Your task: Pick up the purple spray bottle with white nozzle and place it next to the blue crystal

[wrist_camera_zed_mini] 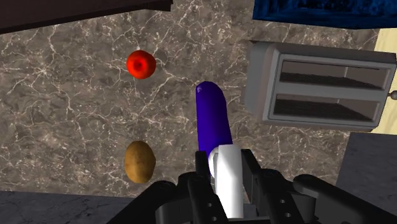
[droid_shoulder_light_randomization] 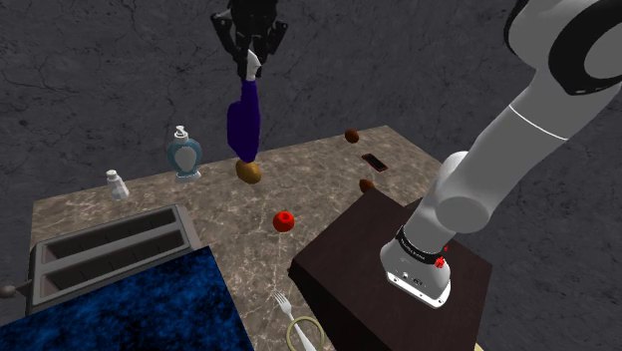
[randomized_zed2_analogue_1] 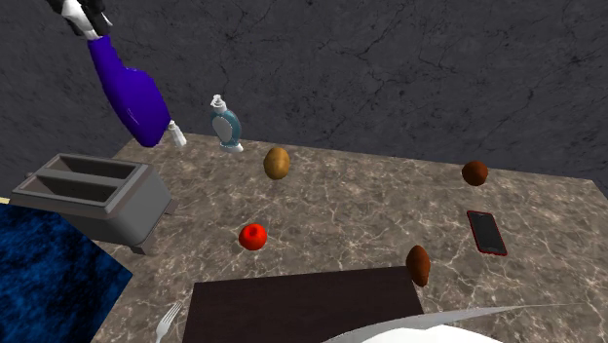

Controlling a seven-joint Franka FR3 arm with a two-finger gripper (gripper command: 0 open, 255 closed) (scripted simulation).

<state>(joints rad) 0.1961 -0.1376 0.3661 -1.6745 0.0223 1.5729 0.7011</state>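
Aloft, spray bottle (droid_shoulder_light_randomization: 244, 120) base-down, near-vertical

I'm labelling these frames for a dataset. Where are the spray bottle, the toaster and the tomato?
spray bottle (droid_shoulder_light_randomization: 244, 120), shoulder view, on its purple body.
toaster (randomized_zed2_analogue_1: 127, 209), second exterior view, on its grey side wall.
tomato (wrist_camera_zed_mini: 140, 63), wrist view, on its red middle.

The marbled table (randomized_zed2_analogue_1: 370, 214) bears a toaster (randomized_zed2_analogue_1: 97, 195), tomato (randomized_zed2_analogue_1: 252, 236), potato (randomized_zed2_analogue_1: 277, 163), phone (randomized_zed2_analogue_1: 486, 232) and fork (randomized_zed2_analogue_1: 168, 322).
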